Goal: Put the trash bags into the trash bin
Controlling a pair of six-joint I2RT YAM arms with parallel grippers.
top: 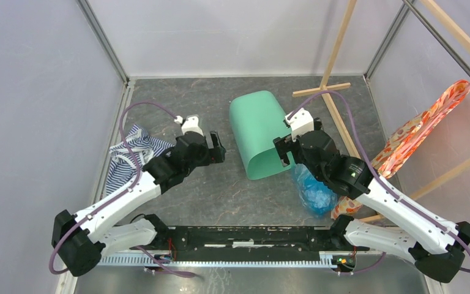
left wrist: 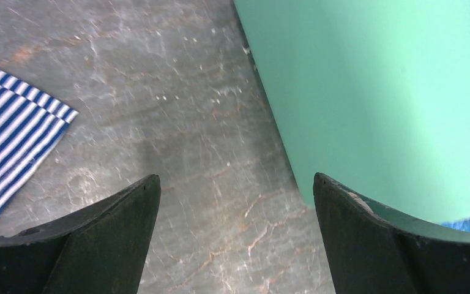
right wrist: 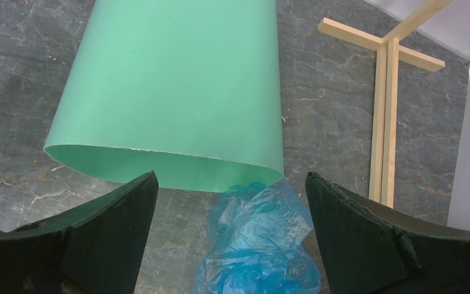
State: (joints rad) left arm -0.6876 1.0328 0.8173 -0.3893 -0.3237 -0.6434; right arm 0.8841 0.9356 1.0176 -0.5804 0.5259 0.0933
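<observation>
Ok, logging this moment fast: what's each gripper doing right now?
Left gripper: open, holding nothing.
Right gripper: open, holding nothing; the trash bag lies loose at the trash bin mouth.

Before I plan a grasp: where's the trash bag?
The trash bag lies crumpled right of centre in the top view, at the mouth of the tipped bin, beside the right arm.

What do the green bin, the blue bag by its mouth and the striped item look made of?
Trash bin: probably moulded plastic; smooth, uniform mint-green walls, matte sheen. Trash bag: thin plastic film; translucent light blue, crinkled, glossy creases. Striped cloth: seemingly fabric; matte, lies in soft folds.
</observation>
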